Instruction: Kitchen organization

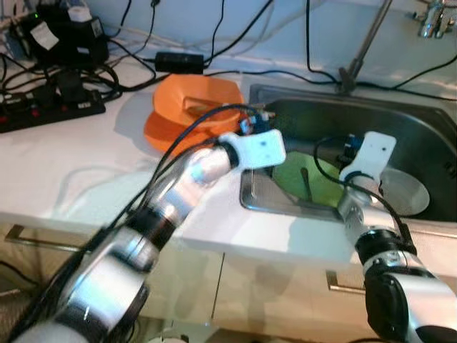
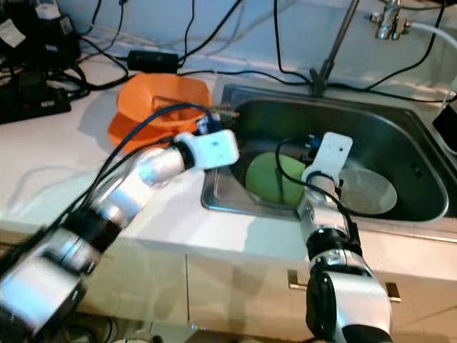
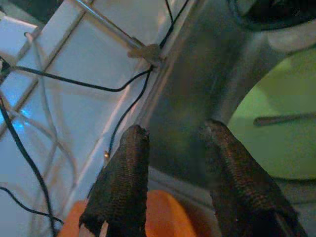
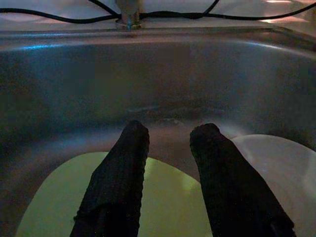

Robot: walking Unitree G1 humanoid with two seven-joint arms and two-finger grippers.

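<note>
The right pincer (image 4: 168,148) hangs inside the steel sink (image 1: 421,136), fingers parted and empty, just above a green plate (image 2: 275,179) lying on the sink floor beside a white plate (image 2: 371,189). The left pincer (image 3: 173,148), also parted and empty, hovers over the sink's near-left rim, close to an orange dish (image 1: 189,107) on the tabletop (image 1: 64,164). A utensil (image 3: 284,118) rests on the green plate. Likely risk: fingers sliding off the flat plate, or snagging the loose cables (image 1: 235,43).

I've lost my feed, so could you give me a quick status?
Both grippers open, empty, over sink. Green plate, white plate inside. Cables across counter.
</note>
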